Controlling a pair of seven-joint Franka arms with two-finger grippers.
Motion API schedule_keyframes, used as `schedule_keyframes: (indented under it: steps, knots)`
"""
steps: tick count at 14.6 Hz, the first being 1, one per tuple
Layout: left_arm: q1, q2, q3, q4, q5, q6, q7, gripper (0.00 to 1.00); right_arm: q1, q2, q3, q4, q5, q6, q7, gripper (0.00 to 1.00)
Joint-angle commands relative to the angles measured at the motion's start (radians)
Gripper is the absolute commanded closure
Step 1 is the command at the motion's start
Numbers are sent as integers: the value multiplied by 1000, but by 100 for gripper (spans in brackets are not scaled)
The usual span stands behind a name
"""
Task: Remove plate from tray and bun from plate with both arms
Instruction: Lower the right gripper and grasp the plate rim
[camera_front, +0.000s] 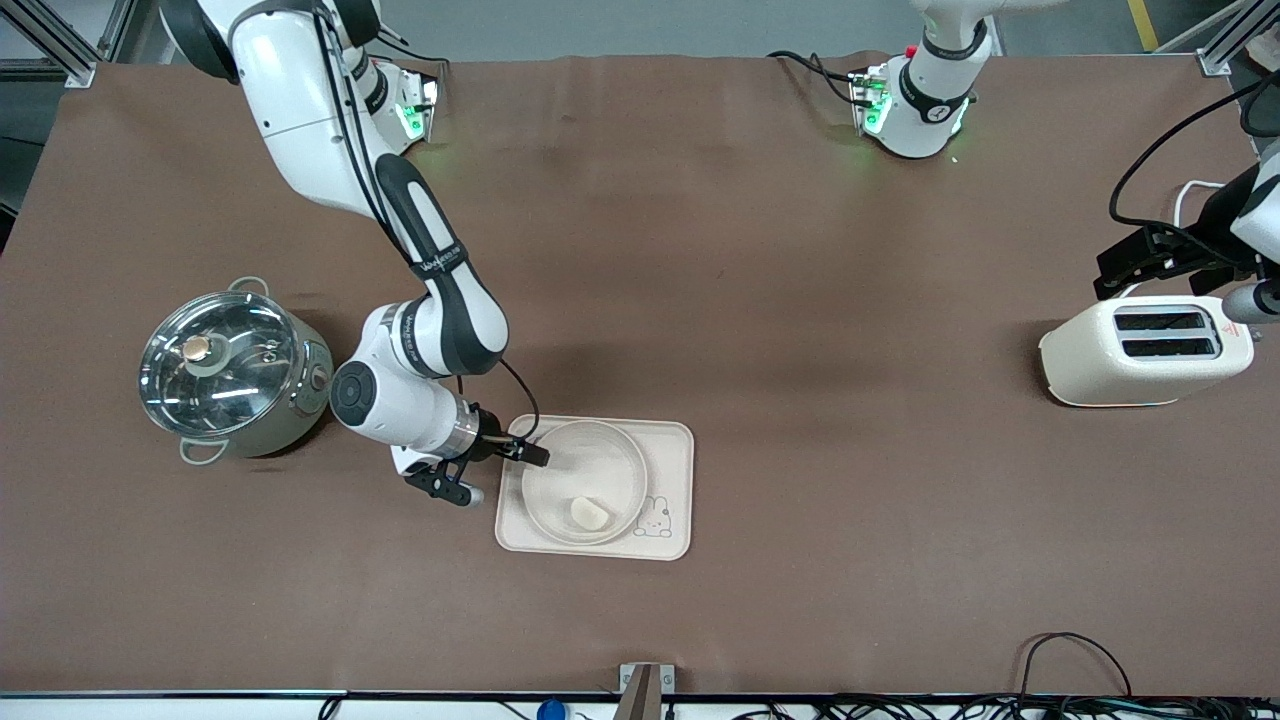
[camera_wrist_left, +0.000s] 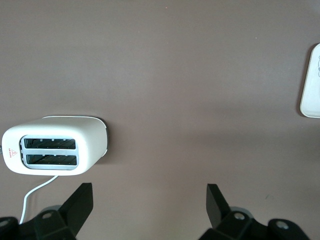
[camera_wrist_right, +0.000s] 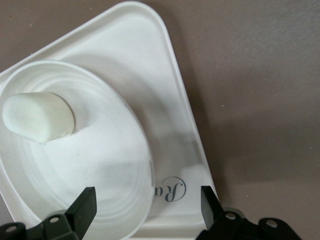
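1. As I look down from the front camera, the plate (camera_front: 585, 480) sits on the cream tray (camera_front: 676, 480), which lies on the brown table (camera_front: 780, 300) toward the right arm's end and fairly near the front camera.
2. The bun (camera_front: 589, 513) lies inside the plate, on the part of it nearest the front camera, close to the rabbit drawing (camera_front: 655, 517) printed on the tray's corner.
3. My right gripper (camera_front: 490, 470) is at the edge of the tray that faces the pot — its fingers are spread, one reaching over the plate's rim and the other over the table just off the tray.
4. In the right wrist view I see both black fingertips (camera_wrist_right: 84, 209) apart with nothing between them; the plate (camera_wrist_right: 75, 200) and bun (camera_wrist_right: 37, 117) lie below, and the bun is untouched.
5. A steel pot (camera_front: 235, 375) with a glass lid stands on the table beside the right arm, well apart from the tray.
6. My left gripper (camera_wrist_left: 150, 207) waits at the left arm's end of the table above the white toaster (camera_front: 1145, 350) — its fingers are spread wide and empty in the left wrist view, with the toaster (camera_wrist_left: 55, 151) below and a corner of the tray (camera_wrist_left: 311, 82) at the frame's edge.
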Motion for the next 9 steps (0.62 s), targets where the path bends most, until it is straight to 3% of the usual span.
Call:
schedule_keyframes:
  steps: [1,4,7,9]
  knots:
    - [6,-3,2,5,-5,-7,1,0,3,47,8,51,33,6,9,24]
    - [6,-3,2,5,-3,-7,6,0,2,67,15,71,39,6,7,47]
    - [28,-6,2,5,-3,-7,9,0,3,69,15,69,36,28,-13,95]
    - [25,-2,1,3,-3,-7,1,0,-4,69,17,71,36,28,-39,100]
